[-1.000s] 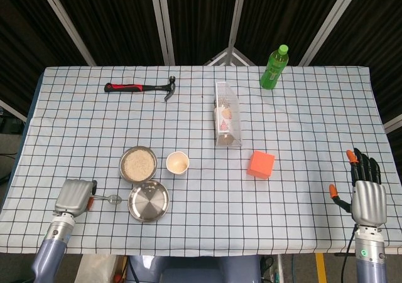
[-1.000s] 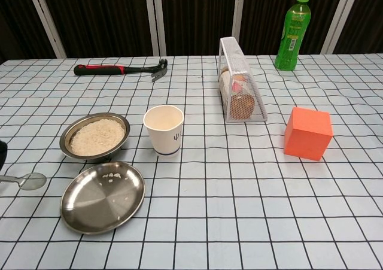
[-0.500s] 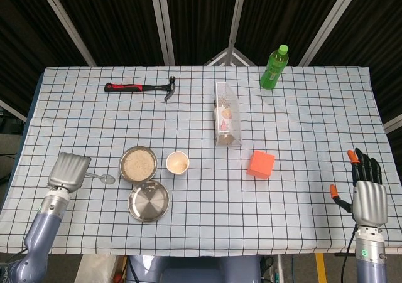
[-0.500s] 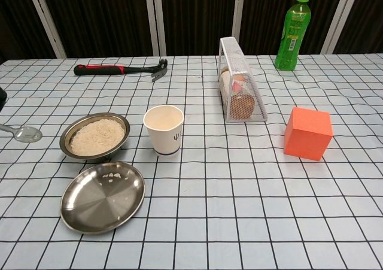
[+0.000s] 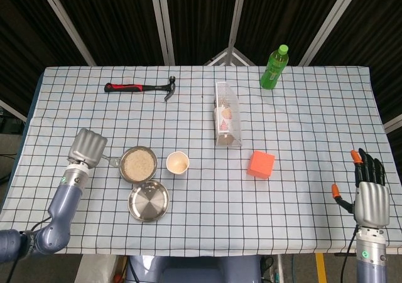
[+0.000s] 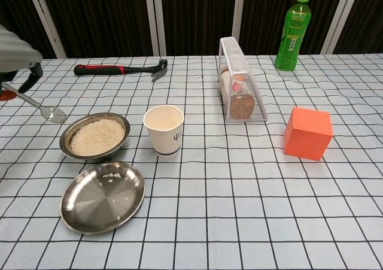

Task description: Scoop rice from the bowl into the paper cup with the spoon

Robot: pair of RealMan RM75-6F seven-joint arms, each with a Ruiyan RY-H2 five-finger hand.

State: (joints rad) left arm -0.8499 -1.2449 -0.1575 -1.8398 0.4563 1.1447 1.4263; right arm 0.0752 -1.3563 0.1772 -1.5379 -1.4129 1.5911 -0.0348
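Observation:
A steel bowl of rice [image 5: 138, 164] [image 6: 96, 136] stands left of the paper cup [image 5: 178, 163] [image 6: 163, 128]. My left hand [image 5: 87, 148] [image 6: 15, 57] holds a clear spoon [image 6: 43, 108] in the air just left of the bowl, its tip [image 5: 115, 161] near the bowl's left rim. The spoon's scoop looks empty. My right hand [image 5: 367, 191] hangs open over the table's front right corner, far from everything.
A steel plate [image 5: 149, 201] [image 6: 103, 196] with a few rice grains lies in front of the bowl. An orange cube [image 5: 260, 164] [image 6: 307, 133], a wire rack [image 5: 227, 115] [image 6: 240, 90], a green bottle [image 5: 274, 67] [image 6: 292, 32] and a hammer [image 5: 140, 87] [image 6: 121, 69] stand farther off.
My left hand has lifted the spoon off the table and carried it back and to the right, up to the bowl's left rim. The right hand has barely moved.

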